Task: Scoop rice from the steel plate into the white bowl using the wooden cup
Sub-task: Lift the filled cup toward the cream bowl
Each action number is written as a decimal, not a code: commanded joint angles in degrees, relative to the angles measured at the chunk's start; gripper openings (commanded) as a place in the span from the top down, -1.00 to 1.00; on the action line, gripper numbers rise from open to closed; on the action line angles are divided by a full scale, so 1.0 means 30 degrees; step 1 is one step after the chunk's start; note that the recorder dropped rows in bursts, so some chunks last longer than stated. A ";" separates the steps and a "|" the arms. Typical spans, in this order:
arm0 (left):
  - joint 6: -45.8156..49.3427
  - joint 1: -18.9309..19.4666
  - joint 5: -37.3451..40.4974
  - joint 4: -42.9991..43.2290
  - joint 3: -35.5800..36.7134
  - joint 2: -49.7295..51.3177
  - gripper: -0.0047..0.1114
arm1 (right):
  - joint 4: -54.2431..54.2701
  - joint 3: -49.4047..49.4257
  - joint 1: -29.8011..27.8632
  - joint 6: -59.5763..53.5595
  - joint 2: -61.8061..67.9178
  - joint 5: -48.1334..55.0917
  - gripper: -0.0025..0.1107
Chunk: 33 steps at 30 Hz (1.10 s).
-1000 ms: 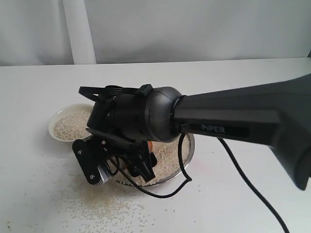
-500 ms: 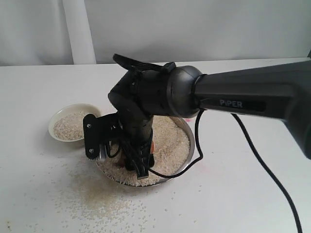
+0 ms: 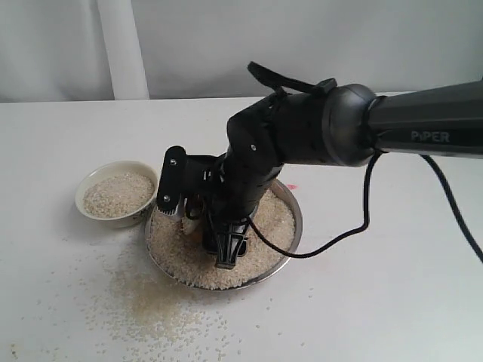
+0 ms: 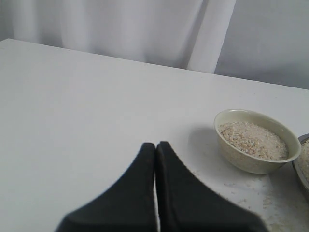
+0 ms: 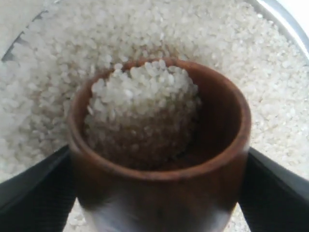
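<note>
My right gripper [image 5: 159, 162] is shut on the wooden cup [image 5: 159, 198], one dark finger [image 5: 34, 186] on each side of it. The cup is tilted in the rice [image 5: 231, 63] of the steel plate [image 5: 285, 19], with a mound of grains [image 5: 142, 96] inside it. In the exterior view the right gripper [image 3: 226, 245] points down into the steel plate [image 3: 296, 222], and the arm hides the cup. The white bowl [image 3: 117, 194], holding rice, stands just left of the plate. My left gripper [image 4: 155, 145] is shut and empty above bare table, left of the white bowl [image 4: 256, 162].
Spilled grains [image 3: 151, 302] lie scattered on the white table in front of the plate and bowl. A black cable [image 3: 339, 237] loops from the right arm down past the plate's right rim. A pale curtain [image 3: 121, 45] hangs behind the table.
The right arm has kept its gripper over the plate. Its wrist has turned, so the gripper now points down into the rice.
</note>
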 commanded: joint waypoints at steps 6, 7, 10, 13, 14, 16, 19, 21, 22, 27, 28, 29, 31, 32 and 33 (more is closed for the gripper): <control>-0.0043 -0.0087 -0.0129 0.0052 0.0013 0.0075 0.92 | 0.2022 0.0553 -0.0253 0.0076 -0.1562 -0.2333 0.96; -0.0043 -0.0087 -0.0129 0.0052 0.0013 0.0075 0.92 | 0.2083 0.0553 -0.0253 0.0076 -0.1654 -0.2670 0.96; -0.0043 -0.0087 -0.0129 0.0052 0.0013 0.0075 0.92 | 0.2492 0.0553 -0.0287 0.0076 -0.1744 -0.3478 0.96; -0.0043 -0.0087 -0.0129 0.0052 0.0013 0.0075 0.92 | 0.2988 0.0553 -0.0315 0.0076 -0.1585 -0.3936 0.96; -0.0043 -0.0087 -0.0129 0.0052 0.0013 0.0075 0.92 | 0.3089 0.0553 -0.0315 0.0076 -0.1585 -0.4188 0.96; -0.0043 -0.0087 -0.0129 0.0052 0.0013 0.0075 0.92 | 0.3440 0.0553 -0.0315 0.0076 -0.1585 -0.4710 0.96; -0.0043 -0.0087 -0.0129 0.0052 0.0013 0.0075 0.92 | 0.3526 0.0553 -0.0315 0.0076 -0.1534 -0.5250 0.96; -0.0043 -0.0087 -0.0129 0.0052 0.0013 0.0075 0.92 | 0.3526 0.0553 -0.0315 0.0076 -0.1534 -0.5336 0.96; -0.0043 -0.0087 -0.0129 0.0052 0.0013 0.0075 0.92 | 0.3526 0.0553 -0.0315 0.0076 -0.1534 -0.5336 0.96; -0.0043 -0.0087 -0.0129 0.0052 0.0013 0.0075 0.92 | 0.3491 0.0502 -0.0315 0.0076 -0.1534 -0.5265 0.96; -0.0043 -0.0087 -0.0129 0.0052 0.0013 0.0075 0.92 | 0.3491 0.0502 -0.0315 0.0076 -0.1534 -0.5265 0.96; -0.0043 -0.0087 -0.0129 0.0052 0.0013 0.0075 0.92 | 0.3491 0.0502 -0.0315 0.0076 -0.1534 -0.5218 0.96; -0.0043 -0.0087 -0.0129 0.0052 0.0013 0.0075 0.92 | 0.3491 0.0475 -0.0315 0.0076 -0.1534 -0.5018 0.96; -0.0043 -0.0087 -0.0129 0.0052 0.0013 0.0075 0.92 | 0.3400 0.0282 -0.0315 0.0029 -0.1534 -0.4645 0.96; -0.0043 -0.0087 -0.0129 0.0052 0.0013 0.0075 0.92 | 0.3124 -0.0067 -0.0315 0.0029 -0.1438 -0.3918 0.96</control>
